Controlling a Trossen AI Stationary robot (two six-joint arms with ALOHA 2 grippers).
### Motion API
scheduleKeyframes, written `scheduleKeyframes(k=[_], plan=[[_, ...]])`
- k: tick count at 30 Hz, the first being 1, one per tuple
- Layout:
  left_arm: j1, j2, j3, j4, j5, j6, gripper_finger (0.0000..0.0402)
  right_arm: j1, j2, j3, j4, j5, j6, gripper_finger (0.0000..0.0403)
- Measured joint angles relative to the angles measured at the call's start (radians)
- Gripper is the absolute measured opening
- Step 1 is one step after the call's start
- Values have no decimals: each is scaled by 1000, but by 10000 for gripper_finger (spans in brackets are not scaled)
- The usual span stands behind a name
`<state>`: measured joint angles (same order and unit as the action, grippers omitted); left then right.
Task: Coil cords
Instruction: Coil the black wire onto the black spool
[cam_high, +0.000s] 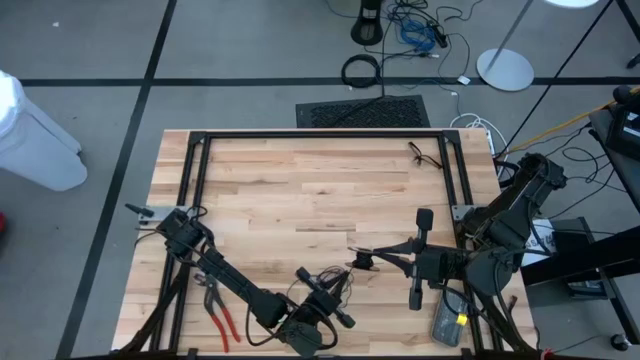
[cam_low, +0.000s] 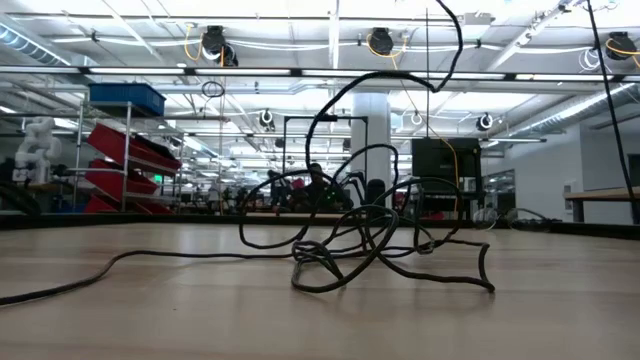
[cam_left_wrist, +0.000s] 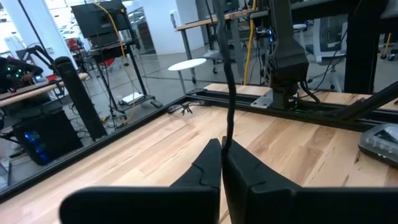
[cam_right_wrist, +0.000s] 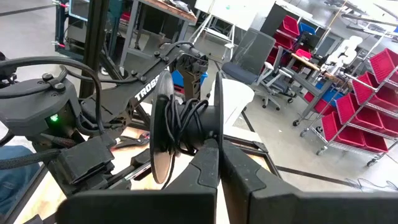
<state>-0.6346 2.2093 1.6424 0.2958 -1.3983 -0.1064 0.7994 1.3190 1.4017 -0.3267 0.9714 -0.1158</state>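
Left arm reaching along the near edge toward the middle, its pincer (cam_high: 335, 300) closed with fingers (cam_left_wrist: 208, 165) pressed together; right arm stretched leftward from the right side, its pincer (cam_high: 362, 261) likewise closed, fingers (cam_right_wrist: 208, 165) together.

On the counter (cam_high: 300, 190), seen from above, the left end effector (cam_high: 340, 287) sits near the front edge, a little left of the middle, closed on the cord (cam_left_wrist: 229, 93), which rises straight up from between its fingers; the right end effector (cam_high: 358, 262) lies just beside it, to the right and slightly farther back, shut on a spool-like puck (cam_right_wrist: 165, 127) with cord wound around it; loose loops of cord (cam_low: 340, 245) lie on the counter between and below both; pliers (cam_high: 218, 305) rest near the front left edge, left of the left arm; a small tangled wire (cam_high: 422, 155) lies at the back right, well apart.
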Motion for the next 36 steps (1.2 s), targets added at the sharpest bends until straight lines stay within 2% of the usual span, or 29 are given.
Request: scheduleKeyframes(k=[3, 8, 15, 36], plan=[[0, 0, 0, 0, 3, 9, 19, 0, 0, 0, 0, 0, 0, 0], [-4, 0, 0, 9, 72, 46, 49, 0, 0, 0, -1, 0, 0, 0], [-20, -10, 1, 12, 82, 70, 87, 0, 0, 0, -2, 0, 0, 0], [-31, -10, 1, 6, 63, 95, 91, 0, 0, 0, -10, 0, 0, 0]])
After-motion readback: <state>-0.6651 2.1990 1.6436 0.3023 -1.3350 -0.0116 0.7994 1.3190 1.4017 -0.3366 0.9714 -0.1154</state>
